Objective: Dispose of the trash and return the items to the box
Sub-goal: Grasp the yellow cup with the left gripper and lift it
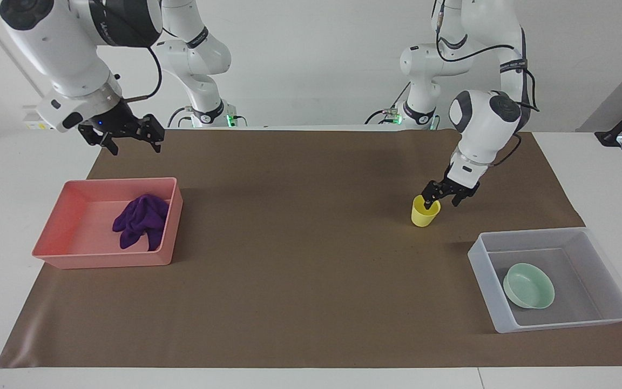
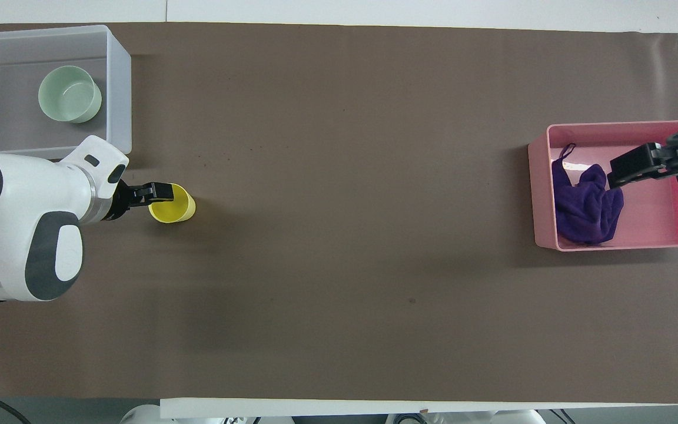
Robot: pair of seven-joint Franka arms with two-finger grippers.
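The yellow cup stands upright on the brown mat, nearer to the robots than the box; it also shows in the overhead view. My left gripper is open at the cup's rim, one finger inside the cup and one outside it. The mint-green bowl sits in the translucent box. The purple rag lies in the pink tray. My right gripper is open and empty, raised high over the tray.
The brown mat covers the table between the tray and the box. The box stands at the left arm's end, the pink tray at the right arm's end.
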